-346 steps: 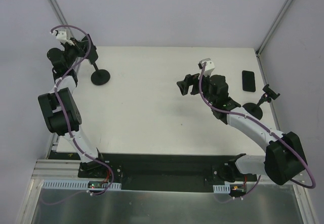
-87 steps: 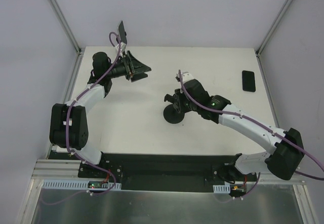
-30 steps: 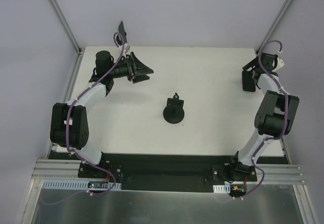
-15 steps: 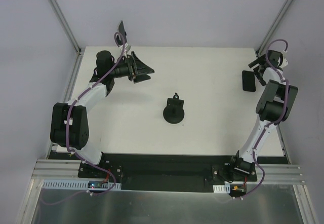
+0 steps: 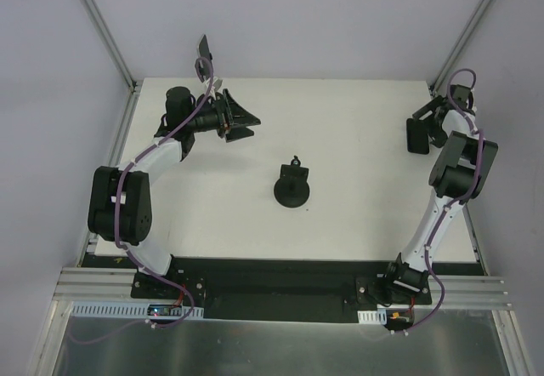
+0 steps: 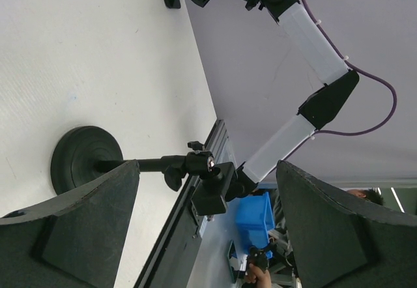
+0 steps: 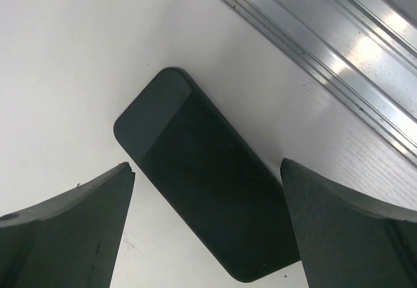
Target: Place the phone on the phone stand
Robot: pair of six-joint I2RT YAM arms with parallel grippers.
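Note:
The black phone (image 5: 416,140) lies flat at the table's far right edge. In the right wrist view the phone (image 7: 202,177) sits diagonally on the table between and below my fingers. My right gripper (image 5: 428,116) (image 7: 205,167) hovers over it, open, holding nothing. The black phone stand (image 5: 291,187) stands upright mid-table on its round base, its clamp head empty. My left gripper (image 5: 243,121) (image 6: 207,165) is open and empty at the far left, pointing sideways at the phone stand (image 6: 85,158).
The top of a second black stand shows partly behind the left arm. An aluminium rail (image 7: 313,47) runs along the table edge just beyond the phone. A frame post (image 5: 450,61) rises at the far right corner.
The right wrist has turned and moved across and down to just above the phone, staying open. The left arm and the stand have moved; the phone has hardly moved.

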